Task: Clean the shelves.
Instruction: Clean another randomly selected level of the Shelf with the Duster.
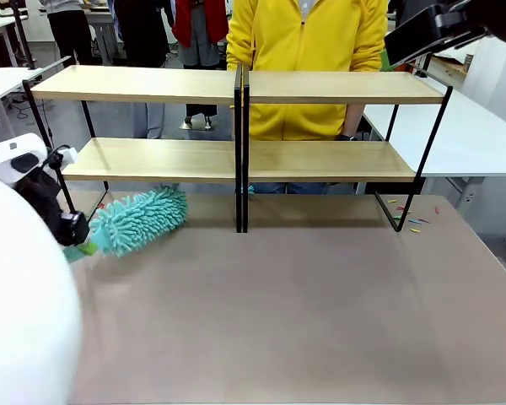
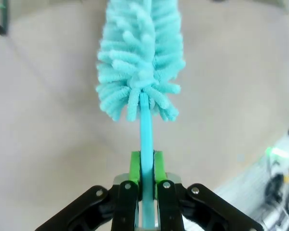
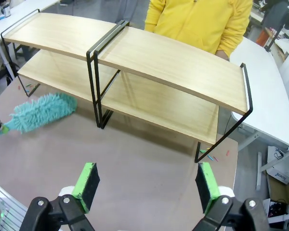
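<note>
Just beside the shelves [image 1: 152, 84], left claw [image 2: 144, 163] clamps duster [image 1: 139, 219]; right claw [image 3: 148, 185] gapes.

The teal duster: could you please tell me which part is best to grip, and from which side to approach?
Grip the duster by its slim, straight handle, coming from the tail end opposite the fluffy head, which looks soft and would likely squash. Close the jaws across the handle, as the left gripper does.

A person in yellow [image 1: 308, 51] stands at the far side of the brown table [image 1: 304, 312]. Coloured bits [image 1: 417, 223] lie far right on it, near a white table [image 1: 476, 139].
</note>
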Available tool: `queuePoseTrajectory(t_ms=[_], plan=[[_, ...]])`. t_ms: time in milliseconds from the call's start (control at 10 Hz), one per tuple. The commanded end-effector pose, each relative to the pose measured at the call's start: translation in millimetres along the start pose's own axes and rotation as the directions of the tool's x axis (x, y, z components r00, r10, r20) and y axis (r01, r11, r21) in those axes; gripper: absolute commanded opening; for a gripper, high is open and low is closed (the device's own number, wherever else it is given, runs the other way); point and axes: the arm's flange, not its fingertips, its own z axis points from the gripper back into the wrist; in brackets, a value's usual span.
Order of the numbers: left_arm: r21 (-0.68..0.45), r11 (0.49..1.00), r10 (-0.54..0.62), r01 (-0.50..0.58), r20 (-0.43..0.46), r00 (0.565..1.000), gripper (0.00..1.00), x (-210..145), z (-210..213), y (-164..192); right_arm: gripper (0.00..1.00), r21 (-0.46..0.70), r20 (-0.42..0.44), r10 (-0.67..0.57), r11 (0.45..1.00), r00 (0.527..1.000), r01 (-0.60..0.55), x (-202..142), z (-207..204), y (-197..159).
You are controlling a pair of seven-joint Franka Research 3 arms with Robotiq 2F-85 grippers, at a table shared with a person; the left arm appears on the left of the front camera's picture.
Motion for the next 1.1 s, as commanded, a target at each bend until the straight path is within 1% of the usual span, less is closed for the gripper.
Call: queuePoseTrajectory(t_ms=[0,100,200,300,400,500,600,700,800,900,1000], plan=[[-0.145,0.985,-0.117,0.097,-0.132,0.984,0.00,-70.2,16.7,5.8,1.00,-0.004,0.002,-0.005,1.000,1.000,0.005,-0.1,-0.3,-0.5],[-0.284,0.948,-0.209,0.145,-0.208,0.956,0.00,-71.9,32.9,9.2,1.00,-0.004,0.002,-0.005,1.000,1.000,0.005,-0.1,-0.3,-0.5],[-0.446,0.875,-0.316,0.189,-0.231,0.920,0.00,-74.3,56.1,15.2,1.00,-0.004,0.002,-0.005,1.000,1.000,0.005,-0.1,-0.3,-0.5],[-0.573,0.791,-0.387,0.216,-0.195,0.901,0.00,-76.7,79.8,21.9,1.00,-0.004,0.002,-0.005,1.000,1.000,0.005,-0.1,-0.3,-0.5],[-0.693,0.680,-0.440,0.241,-0.123,0.889,0.00,-80.7,107.3,30.3,1.00,-0.004,0.002,-0.005,1.000,1.000,0.005,-0.1,-0.3,-0.5],[-0.763,0.588,-0.450,0.269,-0.033,0.892,0.00,-85.2,135.6,40.8,1.00,-0.004,0.002,-0.005,1.000,1.000,0.005,-0.1,-0.3,-0.5],[-0.779,0.542,-0.404,0.315,0.088,0.911,0.00,-85.8,167.5,52.6,1.00,-0.004,0.002,-0.005,1.000,1.000,0.005,-0.1,-0.3,-0.5],[-0.759,0.572,-0.249,0.311,0.201,0.947,0.00,-83.9,194.0,65.9,1.00,-0.004,0.002,-0.005,1.000,1.000,0.005,-0.1,-0.3,-0.5],[-0.733,0.597,-0.120,0.325,0.319,0.940,0.00,-85.1,222.8,79.6,1.00,-0.004,0.002,-0.005,1.000,1.000,0.005,-0.1,-0.3,-0.5],[-0.720,0.611,-0.012,0.330,0.408,0.913,0.00,-92.5,253.6,92.6,1.00,-0.004,0.002,-0.005,1.000,1.000,0.005,-0.1,-0.3,-0.5],[-0.701,0.628,0.046,0.338,0.468,0.883,0.00,-102.9,283.2,104.8,1.00,-0.004,0.002,-0.005,1.000,1.000,0.005,-0.1,-0.3,-0.5]])
